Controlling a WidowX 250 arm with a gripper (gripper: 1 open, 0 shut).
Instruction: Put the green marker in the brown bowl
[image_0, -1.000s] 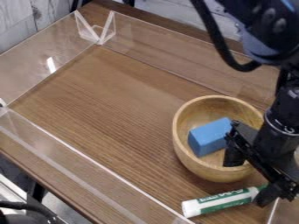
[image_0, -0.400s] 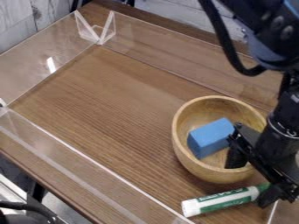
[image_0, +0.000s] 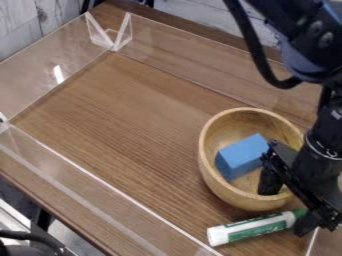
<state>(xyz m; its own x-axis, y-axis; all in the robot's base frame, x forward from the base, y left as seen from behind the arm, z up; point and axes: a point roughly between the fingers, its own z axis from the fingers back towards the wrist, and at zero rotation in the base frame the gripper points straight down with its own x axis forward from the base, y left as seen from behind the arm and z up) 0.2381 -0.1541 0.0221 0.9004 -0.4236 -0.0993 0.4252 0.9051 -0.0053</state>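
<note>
"Camera view: where's the green marker (image_0: 251, 229)?"

"On the wooden table (image_0: 127, 130), at the near right, just in front of the near side of the brown bowl (image_0: 211, 165). It lies on its side, slantwise, with its white end to the left and its right end close by the black gripper (image_0: 286, 203)."

"So it's outside the bowl?"

"Yes, outside. What sits in the bowl is a blue block (image_0: 241, 158), toward the left of the inside."

"And the gripper, has it got hold of anything?"

"Its fingers are apart. It's at the right, reaching over the bowl's near right part and down by the marker's right end. Whether it touches either one, I can't tell."

"Anything else around?"

"The blue arm (image_0: 305, 40) comes in from the far right with a dark cable (image_0: 251, 40) looping beside it, and a clear barrier (image_0: 80, 180) runs along the near left."
</note>
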